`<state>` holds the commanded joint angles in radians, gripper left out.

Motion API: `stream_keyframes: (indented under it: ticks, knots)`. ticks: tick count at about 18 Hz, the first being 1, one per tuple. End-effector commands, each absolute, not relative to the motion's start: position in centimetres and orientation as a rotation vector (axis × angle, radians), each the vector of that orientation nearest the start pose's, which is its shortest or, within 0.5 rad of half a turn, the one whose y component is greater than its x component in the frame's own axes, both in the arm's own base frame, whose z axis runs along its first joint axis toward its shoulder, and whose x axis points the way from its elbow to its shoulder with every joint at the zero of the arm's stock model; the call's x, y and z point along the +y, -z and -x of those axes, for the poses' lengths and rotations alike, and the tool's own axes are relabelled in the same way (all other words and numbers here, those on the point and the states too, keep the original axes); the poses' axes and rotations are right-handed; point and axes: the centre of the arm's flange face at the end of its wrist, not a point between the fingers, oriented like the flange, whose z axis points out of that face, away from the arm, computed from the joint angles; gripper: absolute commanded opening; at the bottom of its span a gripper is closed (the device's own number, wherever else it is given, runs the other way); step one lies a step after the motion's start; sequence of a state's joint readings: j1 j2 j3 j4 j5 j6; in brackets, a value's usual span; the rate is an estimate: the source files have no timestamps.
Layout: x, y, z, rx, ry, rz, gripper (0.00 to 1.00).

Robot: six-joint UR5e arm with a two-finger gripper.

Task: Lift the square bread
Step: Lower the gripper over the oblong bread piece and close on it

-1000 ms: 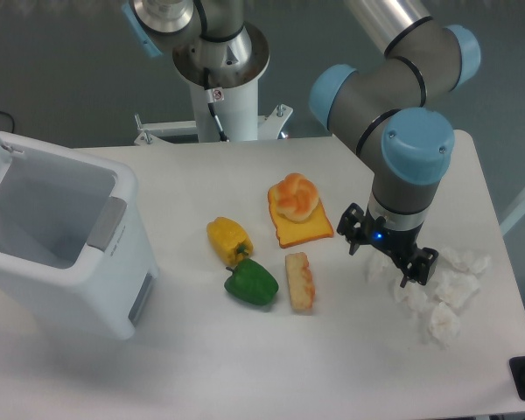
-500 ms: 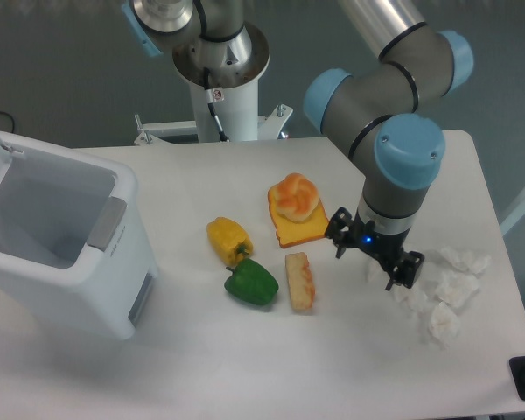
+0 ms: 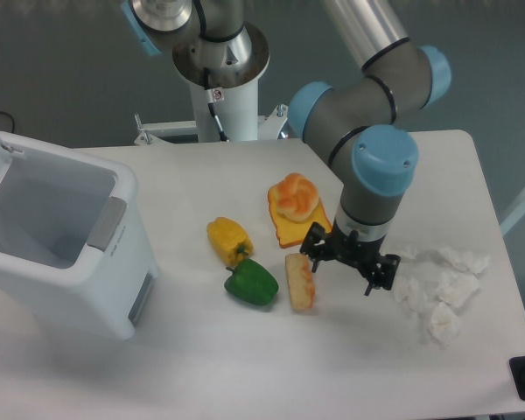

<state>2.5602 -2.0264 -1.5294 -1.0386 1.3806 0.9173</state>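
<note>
Hovering open claw (image 3: 345, 267) beside square bread (image 3: 300, 281), white table (image 3: 245, 367).

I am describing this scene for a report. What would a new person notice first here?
The big grey and blue robot arm, its open gripper just right of the square bread. Then the bright food at mid-table: green pepper, yellow pepper, and a knotted bun on orange toast.

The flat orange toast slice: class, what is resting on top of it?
A round knotted bun sits on the toast slice, covering its upper part. The hand overlaps the slice's lower right corner in this view, so that corner is hidden.
</note>
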Motion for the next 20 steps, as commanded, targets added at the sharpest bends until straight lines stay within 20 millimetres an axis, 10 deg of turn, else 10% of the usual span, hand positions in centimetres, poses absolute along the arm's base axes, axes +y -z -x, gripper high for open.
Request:
stream_keyframes:
  ticks: [20]
  knots:
    - [46.2,-21.6,44.1,-0.096,0.148,3.082,1.0]
